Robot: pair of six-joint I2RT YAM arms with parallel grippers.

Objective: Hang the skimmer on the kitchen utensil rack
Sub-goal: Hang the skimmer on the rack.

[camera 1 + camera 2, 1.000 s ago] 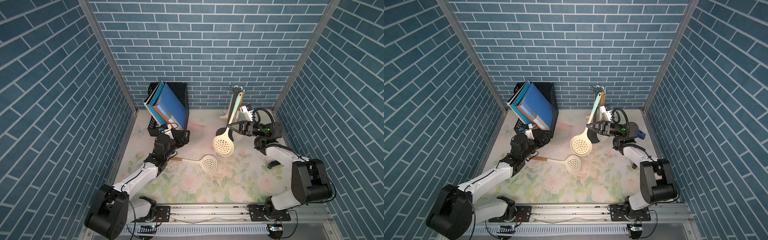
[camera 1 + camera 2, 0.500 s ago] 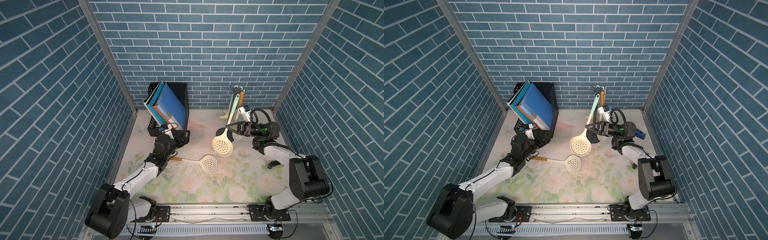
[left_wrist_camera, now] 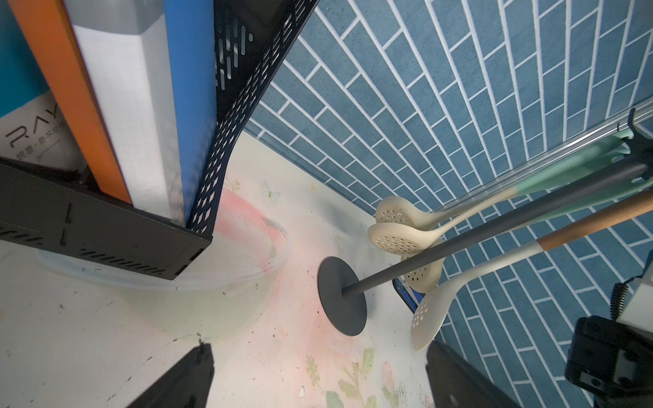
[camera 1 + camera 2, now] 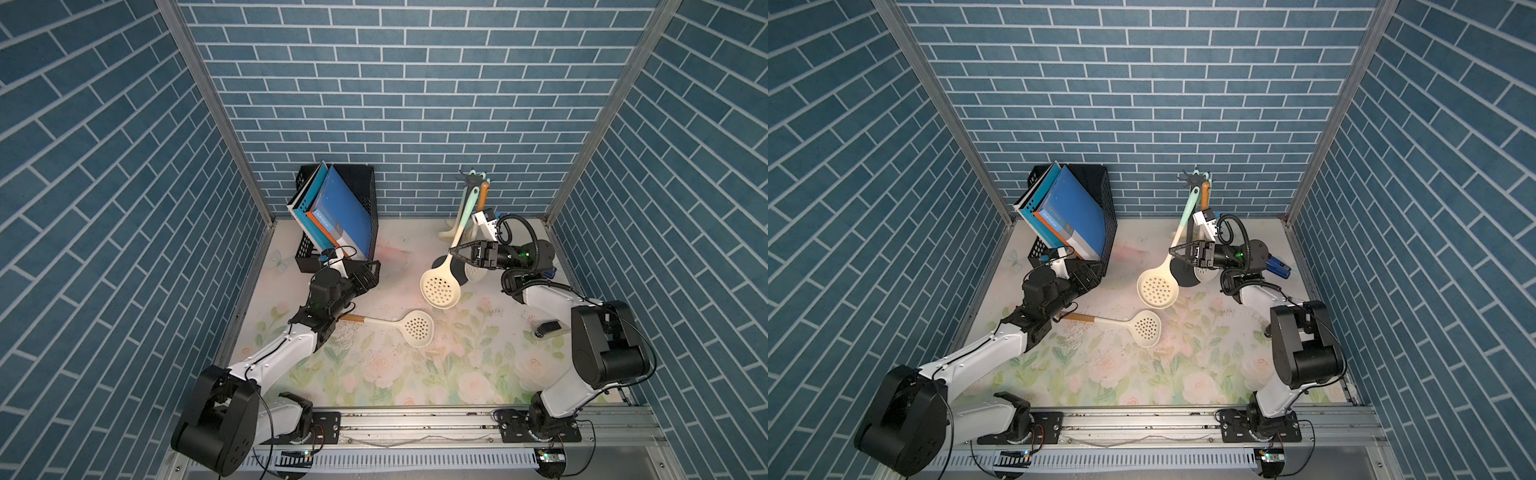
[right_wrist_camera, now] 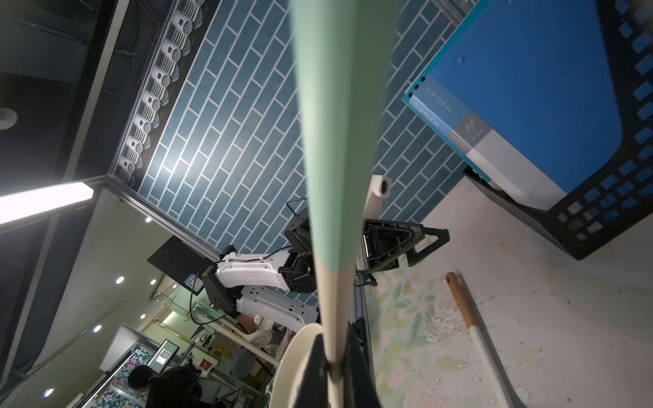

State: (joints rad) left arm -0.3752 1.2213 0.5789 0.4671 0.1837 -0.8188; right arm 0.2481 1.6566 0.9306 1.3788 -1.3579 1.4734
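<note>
Clamping the skimmer (image 4: 439,286) by its neck in the right gripper (image 4: 453,251), handle tip at the crown of the kitchen utensil rack (image 4: 471,179), perhaps not yet hooked; leaving the left gripper (image 4: 368,276) wide, empty. Next: seating the hole, then releasing.

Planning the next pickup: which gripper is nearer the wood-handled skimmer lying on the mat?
Left. The open left gripper is near the wood-handled skimmer's handle end; the right gripper, shut on the mint-handled skimmer, is farther off beside the rack.
</note>
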